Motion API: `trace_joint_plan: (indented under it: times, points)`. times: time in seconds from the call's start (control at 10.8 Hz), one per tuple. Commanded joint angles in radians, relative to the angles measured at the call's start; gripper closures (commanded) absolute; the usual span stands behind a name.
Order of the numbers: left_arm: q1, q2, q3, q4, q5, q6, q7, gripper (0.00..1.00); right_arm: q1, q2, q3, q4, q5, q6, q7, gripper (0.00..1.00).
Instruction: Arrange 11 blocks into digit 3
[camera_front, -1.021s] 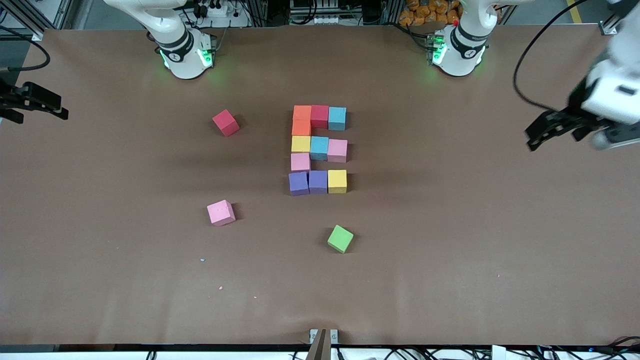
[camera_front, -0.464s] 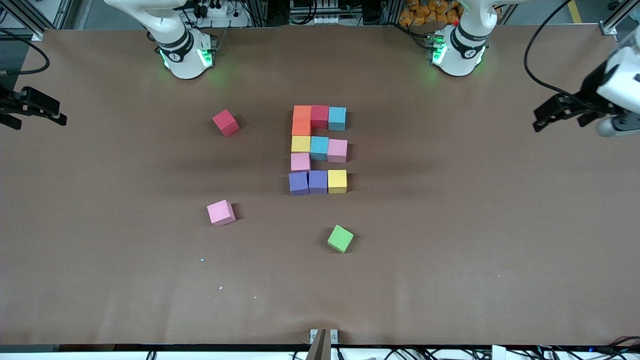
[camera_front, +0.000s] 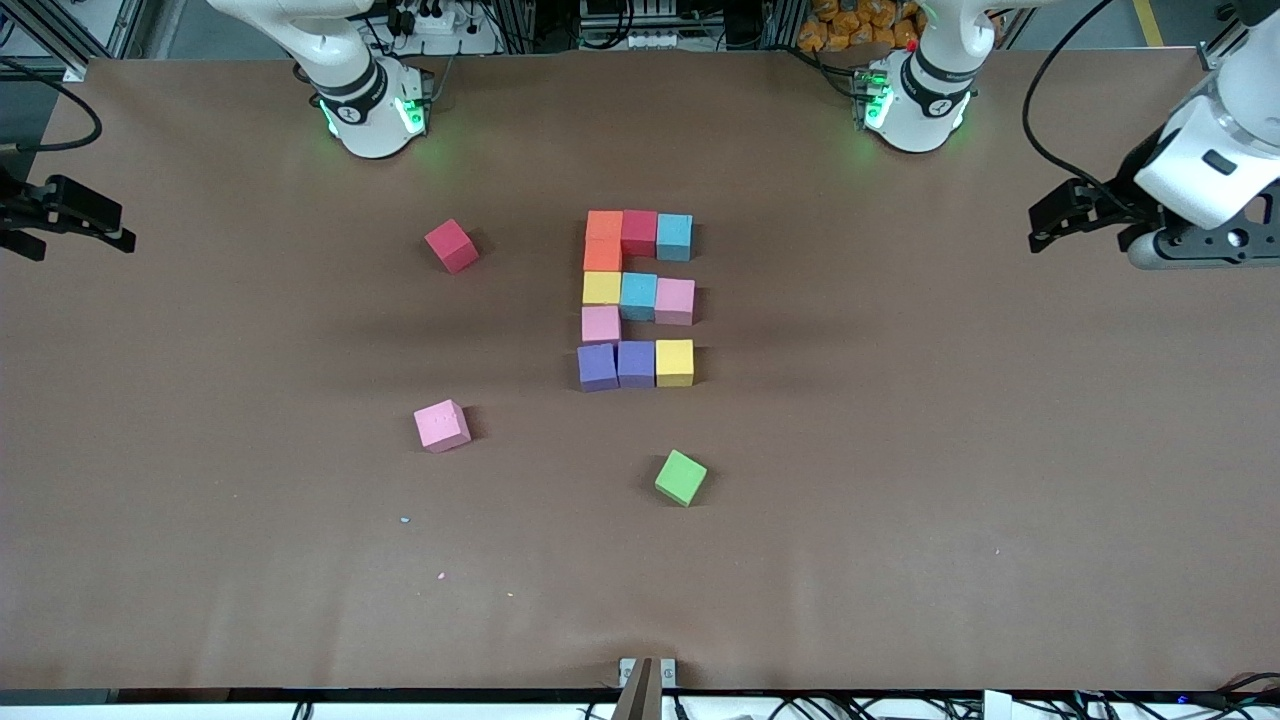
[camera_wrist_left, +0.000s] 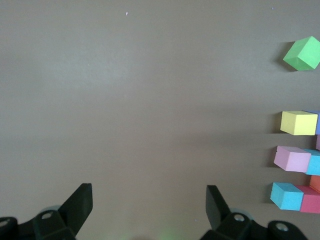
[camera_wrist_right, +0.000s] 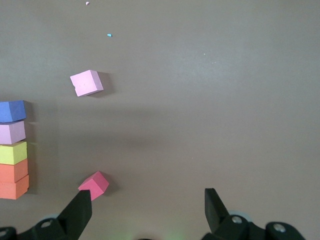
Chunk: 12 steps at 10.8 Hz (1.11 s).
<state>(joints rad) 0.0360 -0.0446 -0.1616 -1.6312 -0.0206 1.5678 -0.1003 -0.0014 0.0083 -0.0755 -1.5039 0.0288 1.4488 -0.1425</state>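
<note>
1. Left gripper (camera_front: 1045, 228): note that it hangs spread and empty over bare worktop (camera_front: 900, 480) at the left arm's end; its wrist view shows two fingers standing wide apart with nothing between them.
2. Right gripper (camera_front: 120, 238): note that it hangs over the right arm's end of the worktop, likewise spread and empty, as its wrist view confirms.
3. Locate the blocks (camera_front: 637, 298). Eleven cubes sit packed in the middle of the worktop, roughly midway between the two grippers and well apart from both.
4. Check the figure's layout. Three rows of three are joined by single cubes on the side toward the right arm's end; the long axis runs from the robot bases toward the front camera.
5. Read the colours row by row from the bases: orange, red, light blue; an orange link; yellow, light blue, pink; a pink link; purple, purple, yellow.
6. Judge progress. The count is met and the cubes touch, so the arrangement looks finished; from the robots' side it should read as a 3.
7. Treat the loose red cube (camera_front: 451, 245), loose pink cube (camera_front: 441, 425) and green cube (camera_front: 681, 477) as spares. The first two lie toward the right arm's end, so the right gripper is nearer if any correction is needed.
</note>
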Motion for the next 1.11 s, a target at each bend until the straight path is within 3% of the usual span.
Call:
trace_joint_plan:
  times: [0.0,1.02]
  points:
    - [0.021,-0.041,-0.006,-0.041,-0.012,0.034,0.071,0.00,-0.015,-0.025,0.008,-0.026,0.014,0.012,-0.011,0.00]
    - [0.012,-0.031,-0.022,0.043,-0.007,0.044,-0.068,0.00,-0.015,-0.025,0.008,-0.030,0.010,0.010,-0.011,0.00]
